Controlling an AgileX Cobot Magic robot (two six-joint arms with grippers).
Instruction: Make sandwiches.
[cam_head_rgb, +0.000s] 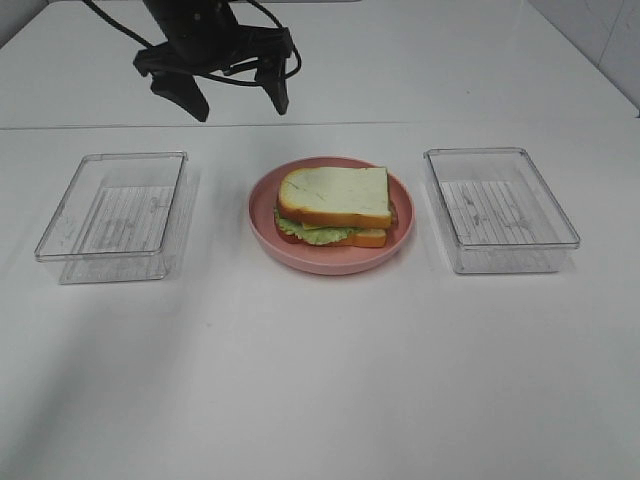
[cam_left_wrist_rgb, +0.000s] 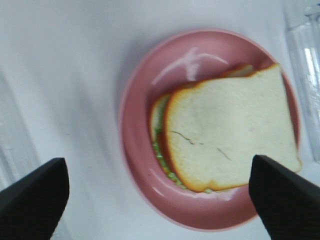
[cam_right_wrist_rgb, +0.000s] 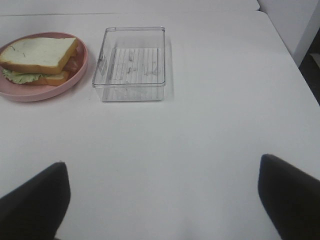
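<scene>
A sandwich (cam_head_rgb: 335, 205) lies on the round pink plate (cam_head_rgb: 400, 232) in the middle of the table: white bread with a brown crust on top, green lettuce sticking out below. My left gripper (cam_head_rgb: 235, 95) hangs open high above and behind the plate, holding nothing. In the left wrist view the sandwich (cam_left_wrist_rgb: 230, 137) and the plate (cam_left_wrist_rgb: 140, 115) lie below, between the two black fingertips (cam_left_wrist_rgb: 282, 200). My right gripper (cam_right_wrist_rgb: 162, 197) is open and empty over bare table. The right wrist view has the sandwich (cam_right_wrist_rgb: 40, 57) far off to one side.
Two empty clear plastic trays flank the plate: one on the left (cam_head_rgb: 115, 215) and one on the right (cam_head_rgb: 500, 210). The right tray (cam_right_wrist_rgb: 131, 64) also shows in the right wrist view. The white table runs wide in front.
</scene>
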